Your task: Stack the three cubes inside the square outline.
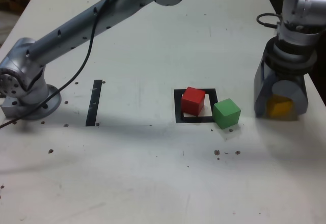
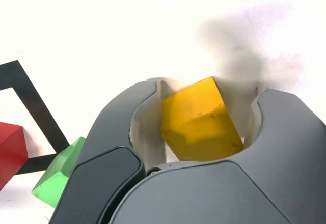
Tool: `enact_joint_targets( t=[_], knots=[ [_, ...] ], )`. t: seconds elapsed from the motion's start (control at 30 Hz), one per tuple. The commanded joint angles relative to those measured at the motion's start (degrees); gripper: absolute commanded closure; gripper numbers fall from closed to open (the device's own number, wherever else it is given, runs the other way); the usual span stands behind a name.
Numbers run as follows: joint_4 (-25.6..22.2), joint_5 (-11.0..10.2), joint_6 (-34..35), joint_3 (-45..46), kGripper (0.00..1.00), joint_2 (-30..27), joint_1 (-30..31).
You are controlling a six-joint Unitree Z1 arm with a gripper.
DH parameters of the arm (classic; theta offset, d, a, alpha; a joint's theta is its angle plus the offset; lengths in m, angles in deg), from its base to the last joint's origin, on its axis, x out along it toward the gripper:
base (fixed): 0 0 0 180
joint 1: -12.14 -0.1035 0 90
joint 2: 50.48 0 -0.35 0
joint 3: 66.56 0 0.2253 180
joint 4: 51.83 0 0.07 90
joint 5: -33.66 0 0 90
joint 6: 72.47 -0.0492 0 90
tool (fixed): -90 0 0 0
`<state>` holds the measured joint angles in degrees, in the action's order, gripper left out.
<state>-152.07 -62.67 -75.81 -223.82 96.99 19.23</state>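
Observation:
My gripper [image 1: 280, 113] stands at the exterior view's right, lowered to the table with its jaws closed around the yellow cube [image 1: 280, 107]. In the wrist view the yellow cube [image 2: 198, 124] sits tilted between the two grey jaws, touching both, with the gripper [image 2: 209, 89] shut on it. The red cube [image 1: 193, 101] rests inside the black square outline [image 1: 178, 107], towards its far side. The green cube [image 1: 226, 113] lies at the outline's near right corner, overlapping the frame. The wrist view also catches the red cube [image 2: 10, 152], the green cube [image 2: 58, 175] and part of the outline [image 2: 30, 102].
A narrow black strip [image 1: 94, 103] lies on the white table towards the exterior view's left. The arm's base [image 1: 25, 94] is bolted at the far left, and its link and a black cable span the back. Small dark specks [image 1: 226, 152] dot the table near the green cube.

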Motion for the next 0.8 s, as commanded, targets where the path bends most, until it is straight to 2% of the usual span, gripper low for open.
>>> enact_joint_targets(
  t=[0.0, 0.23, 0.4, 0.53, 0.77],
  knots=[
    [-0.48, 0.00, -0.16, -0.72, 0.97, 0.29, 0.26],
    [-4.28, -0.40, -0.65, -3.67, 0.98, -1.09, 0.90],
    [-6.97, -1.13, -1.80, -2.72, 0.98, -6.16, 1.20],
    [-7.55, -1.32, -2.49, 2.74, 0.97, -12.30, 1.45],
    [-6.66, -1.18, -2.49, 18.08, 0.97, -23.67, 2.04]
  ],
)
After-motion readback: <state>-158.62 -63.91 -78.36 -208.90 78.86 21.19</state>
